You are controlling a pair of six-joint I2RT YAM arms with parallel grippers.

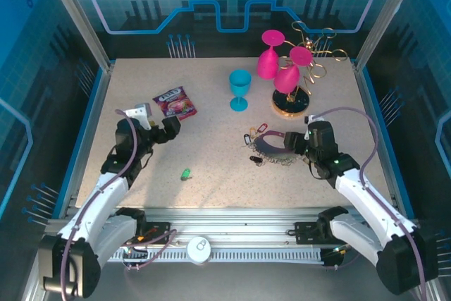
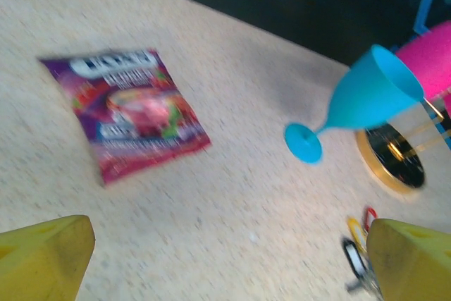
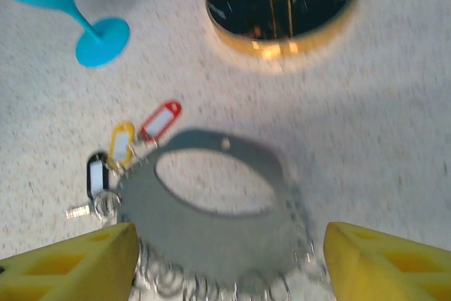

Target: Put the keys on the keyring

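Note:
The keyring point(image 3: 211, 234) is a flat grey ring-shaped plate fringed with small metal rings, lying on the table right of centre point(image 1: 271, 144). Red point(image 3: 161, 119), yellow point(image 3: 121, 143) and black point(image 3: 96, 174) tagged keys lie at its left edge. Alone on the table near the front lies a green key point(image 1: 185, 173). My right gripper point(image 3: 229, 244) is open, with a yellow finger on either side of the keyring's near edge, and it sits just right of the ring point(image 1: 290, 144). My left gripper point(image 2: 229, 266) is open over bare table, near the snack packet point(image 1: 171, 127).
A shiny snack packet point(image 1: 175, 102) lies at back left. A blue goblet point(image 1: 239, 89) stands mid-table. Pink goblets point(image 1: 285, 68) hang on a gold wire rack whose round base point(image 3: 282, 5) is just beyond the keyring. There is free table between the arms.

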